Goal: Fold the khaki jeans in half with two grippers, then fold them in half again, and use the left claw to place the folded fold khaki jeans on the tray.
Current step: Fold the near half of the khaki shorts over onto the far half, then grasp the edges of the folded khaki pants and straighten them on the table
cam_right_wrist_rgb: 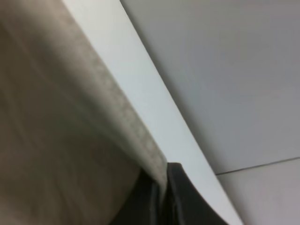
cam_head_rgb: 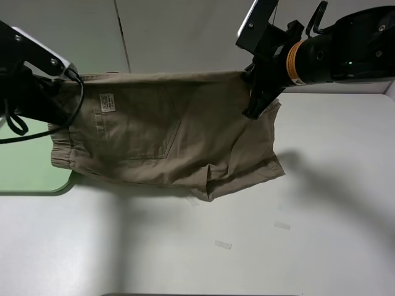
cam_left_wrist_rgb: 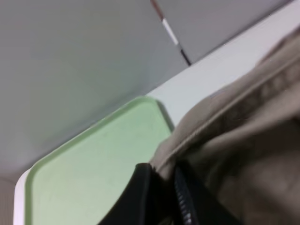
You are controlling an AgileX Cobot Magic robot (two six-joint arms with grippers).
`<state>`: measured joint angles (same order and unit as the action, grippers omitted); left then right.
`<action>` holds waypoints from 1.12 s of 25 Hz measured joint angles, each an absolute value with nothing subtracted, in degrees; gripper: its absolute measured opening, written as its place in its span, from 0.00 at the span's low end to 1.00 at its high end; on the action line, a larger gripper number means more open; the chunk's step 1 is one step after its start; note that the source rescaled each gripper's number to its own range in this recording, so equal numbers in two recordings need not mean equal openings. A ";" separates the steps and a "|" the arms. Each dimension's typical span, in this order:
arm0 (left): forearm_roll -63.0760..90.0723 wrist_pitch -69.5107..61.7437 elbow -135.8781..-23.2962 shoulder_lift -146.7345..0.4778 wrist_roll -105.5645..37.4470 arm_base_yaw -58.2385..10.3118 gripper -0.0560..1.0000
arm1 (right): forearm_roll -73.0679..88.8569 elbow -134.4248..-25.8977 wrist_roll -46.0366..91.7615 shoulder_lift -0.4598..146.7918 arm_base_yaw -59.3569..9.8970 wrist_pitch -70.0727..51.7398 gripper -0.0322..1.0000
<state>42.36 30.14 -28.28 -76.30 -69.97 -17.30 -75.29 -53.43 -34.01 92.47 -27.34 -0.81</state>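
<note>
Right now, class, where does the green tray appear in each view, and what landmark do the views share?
Exterior high: tray at the left edge, partly hidden by the khaki jeans.
Left wrist: tray beyond the left claw, beside the khaki jeans.
Right wrist: not in it.
Shared landmark: the khaki jeans.

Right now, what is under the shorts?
White table and part of the green tray show below the shorts. The tray's right edge and the table behind the cloth are hidden.

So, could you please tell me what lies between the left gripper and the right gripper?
The khaki jeans: in the exterior high view their upper edge runs straight from the left gripper to the right gripper.
</note>
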 joint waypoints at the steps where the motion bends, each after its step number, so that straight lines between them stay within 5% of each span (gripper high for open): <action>1: 42.20 31.08 -28.28 -78.17 -70.23 -17.38 0.07 | -74.84 -53.43 -34.01 92.93 -26.65 0.00 0.03; 17: 35.78 51.59 -28.47 -93.61 -66.34 -18.51 0.07 | -71.97 -53.88 -33.95 98.78 -24.59 4.74 0.03; 20: 36.67 54.26 -28.47 -93.61 -61.12 -18.29 0.28 | -72.26 -53.90 -33.95 98.78 -24.52 3.94 0.03; 22: 39.32 56.97 -28.42 -93.61 -57.72 -17.23 0.50 | -72.24 -53.89 -33.95 98.78 -23.83 0.00 0.05; 25: 40.11 59.13 -28.42 -93.61 -53.82 -17.11 0.74 | -72.08 -53.89 -34.01 98.90 -22.89 -5.00 0.34; 28: 40.11 61.76 -28.42 -93.61 -52.18 -17.17 0.80 | -72.08 -53.89 -34.01 98.84 -22.89 -5.35 0.73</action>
<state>40.11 61.76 -28.42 -93.61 -52.18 -17.17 -72.08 -53.89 -34.01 98.84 -22.89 -5.35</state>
